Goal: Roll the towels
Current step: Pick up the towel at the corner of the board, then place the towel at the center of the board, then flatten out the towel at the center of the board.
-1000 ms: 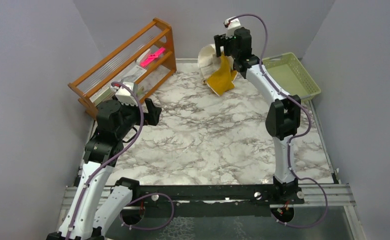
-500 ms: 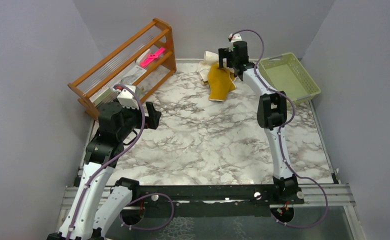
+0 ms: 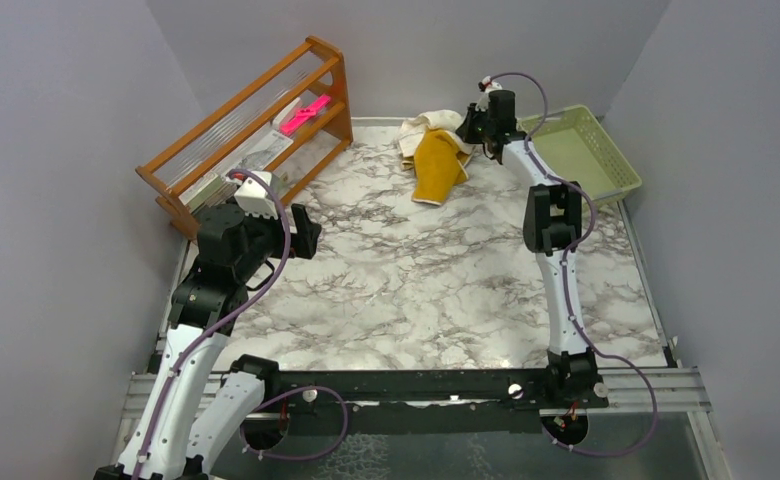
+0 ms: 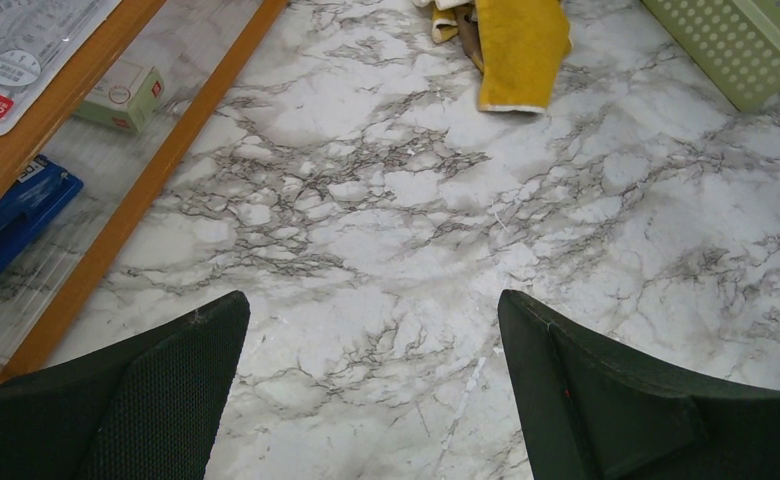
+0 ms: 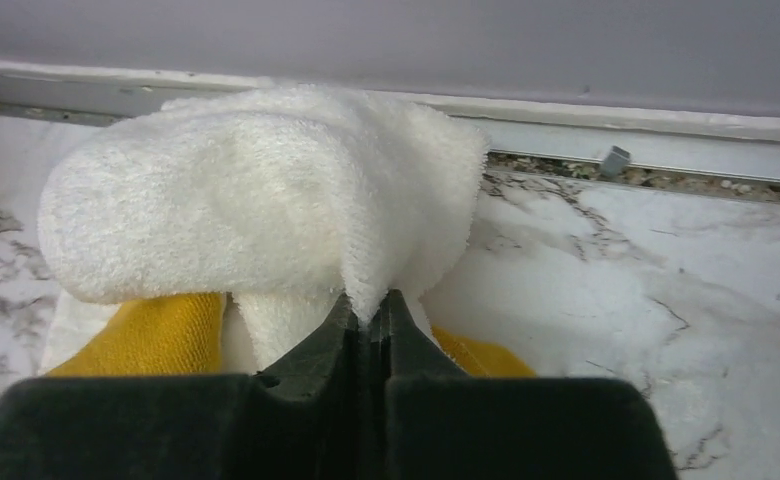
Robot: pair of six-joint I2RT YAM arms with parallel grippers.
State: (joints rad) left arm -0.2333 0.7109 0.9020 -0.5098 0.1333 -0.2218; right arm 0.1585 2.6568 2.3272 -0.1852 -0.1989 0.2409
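From above we see the right gripper [image 3: 475, 125] at the far edge of the marble table [image 3: 416, 290], touching the fluffy cream-white cloth towel [image 3: 426, 122] heaped on the mustard-yellow cloth towel [image 3: 438, 165]. In the left wrist view, our left gripper [image 4: 371, 310] hangs spread wide, well apart from both towels on the near left. The right wrist view shows the jaws pinched together on a cream fold.

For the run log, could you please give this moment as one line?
right gripper: shut on plain cream-white terry towel | mustard-yellow cloth towel: unrolled beside it | left gripper: open, empty

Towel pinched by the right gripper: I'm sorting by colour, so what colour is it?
The towel is cream-white; right wrist view shows it best.
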